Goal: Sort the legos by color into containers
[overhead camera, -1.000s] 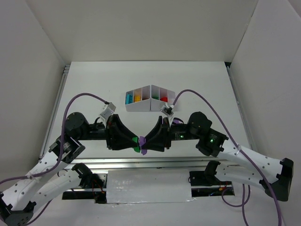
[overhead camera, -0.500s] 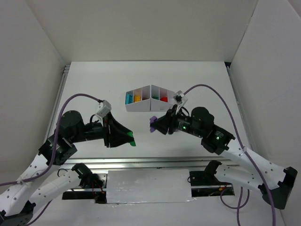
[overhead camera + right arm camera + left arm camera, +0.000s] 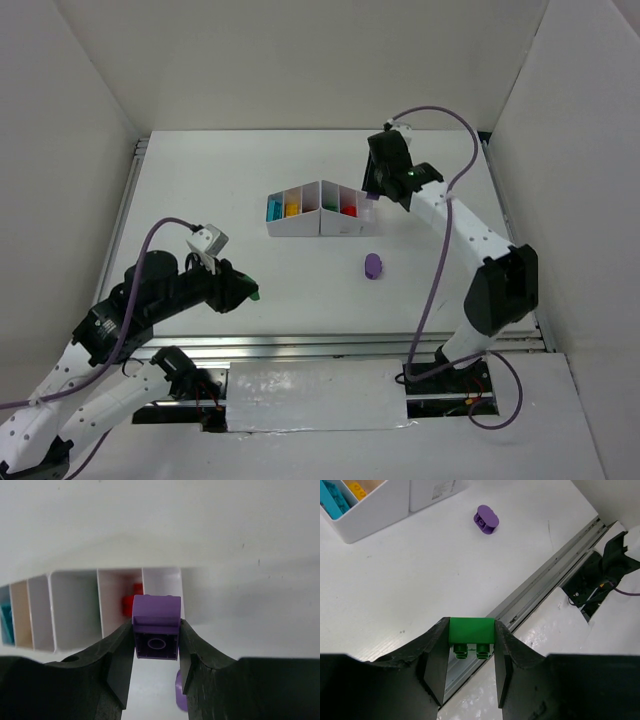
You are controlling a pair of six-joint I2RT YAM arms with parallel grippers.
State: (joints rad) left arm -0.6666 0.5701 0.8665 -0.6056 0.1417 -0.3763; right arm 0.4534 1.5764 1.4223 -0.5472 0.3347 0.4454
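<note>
Held stock: I have the right pincer (image 3: pixel 156 630) clenched on a purple brick (image 3: pixel 156 622) above the right end of the white tray (image 3: pixel 300 226), likely for the seemingly bare slot beside the red brick (image 3: pixel 131 600), and the left pincer (image 3: pixel 471 636) grasping a green brick (image 3: pixel 471 629) over the bench (image 3: pixel 200 180), in reserve.

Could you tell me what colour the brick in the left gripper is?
Green; the brick in the left gripper shows best in the left wrist view.

Right wrist view: white divided plastic tray (image 3: pixel 75 610) blurred, left end cut off; loose purple rounded brick (image 3: pixel 178 697) mostly behind right gripper (image 3: pixel 156 625).
</note>
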